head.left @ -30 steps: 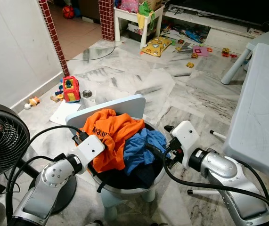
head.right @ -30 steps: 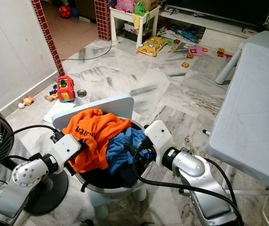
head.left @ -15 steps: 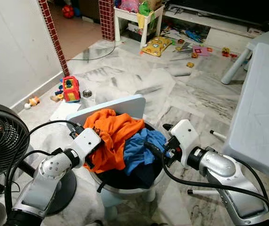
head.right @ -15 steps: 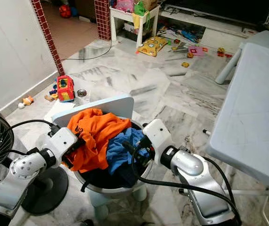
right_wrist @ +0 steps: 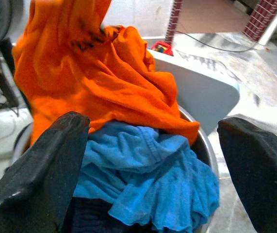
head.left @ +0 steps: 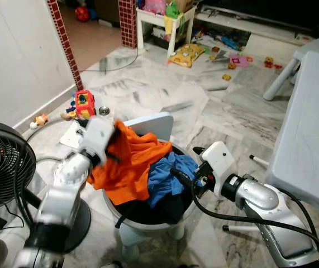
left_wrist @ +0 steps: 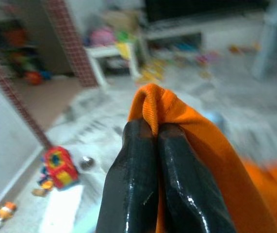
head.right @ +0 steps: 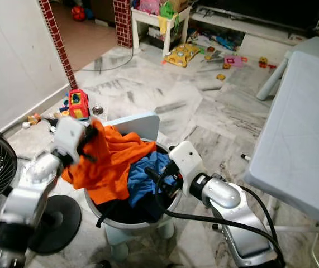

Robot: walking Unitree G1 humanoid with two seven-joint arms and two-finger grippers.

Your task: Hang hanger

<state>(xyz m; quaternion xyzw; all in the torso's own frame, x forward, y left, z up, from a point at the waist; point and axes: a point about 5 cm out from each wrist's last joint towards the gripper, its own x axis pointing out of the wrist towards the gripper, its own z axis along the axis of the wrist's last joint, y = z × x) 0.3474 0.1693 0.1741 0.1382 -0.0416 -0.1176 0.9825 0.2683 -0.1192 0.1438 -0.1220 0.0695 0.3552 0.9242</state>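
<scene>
Risking most of all a snag: orange shirt (head.left: 128, 167) lying partly draped over the blue cloth (head.left: 167, 177) and the dark clothes beneath, inside the round basin (head.right: 131, 224) on its small stool, so a pull upward possibly dragging the blue piece over the basin's rim and onto the floor. Also risking a slip, since only a thin fold of orange fabric sitting pinched at the very fingertips; a heavier tug from the hanging weight likely freeing it. Judging also a chance of brushing the white board (head.left: 151, 124) leaning at the basin's far rim, or the standing fan (head.left: 3, 164) just beside the left arm.

No hanger discernible anywhere among the clothes or on the floor, so its place impossible to tell; seemingly pulling a garment for hanging.

Left hand (left_wrist: 155, 133) clenched tight on the orange shirt, the two black fingers (left_wrist: 128, 174) pressed together with the fold poking out between their tips, raised above the basin's left rim and blurred in the head views.

Right hand (head.left: 187, 180) spread wide and holding nothing, hovering at the basin's right rim just beside the blue cloth, its fingers (right_wrist: 46, 160) framing the pile without gripping it.
</scene>
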